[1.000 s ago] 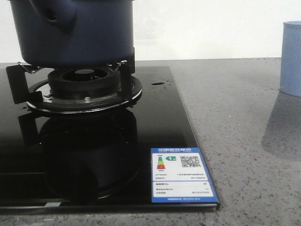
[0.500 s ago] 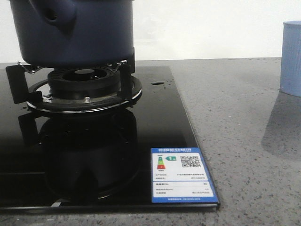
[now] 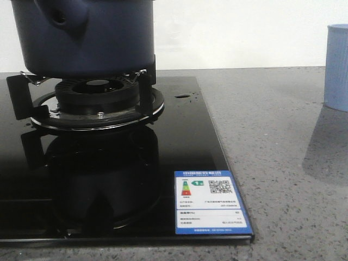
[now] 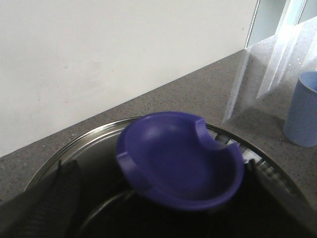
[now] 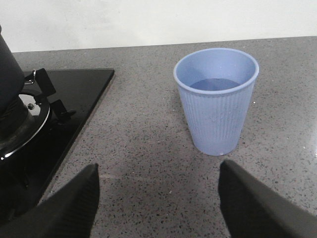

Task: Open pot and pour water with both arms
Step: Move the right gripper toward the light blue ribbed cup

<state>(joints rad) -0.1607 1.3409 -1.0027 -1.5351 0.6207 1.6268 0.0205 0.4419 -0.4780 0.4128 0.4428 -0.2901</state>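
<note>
One matte navy pot (image 3: 87, 38), ribbed cup (image 5: 216, 99).

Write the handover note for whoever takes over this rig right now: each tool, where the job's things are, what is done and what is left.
Left tool: its fingers flank the blue knob of the steel-rimmed lid, which is still on the pot; the actual grip is out of sight.
Right tool: open, fingers short of the pale blue cup, not touching it.
Pot: on the burner.
Cup: upright on the grey worktop, seemingly with liquid inside.
Done: nothing yet; the lid is still on.
Left: take the lid off, grasp the cup and pour into the pot.
</note>
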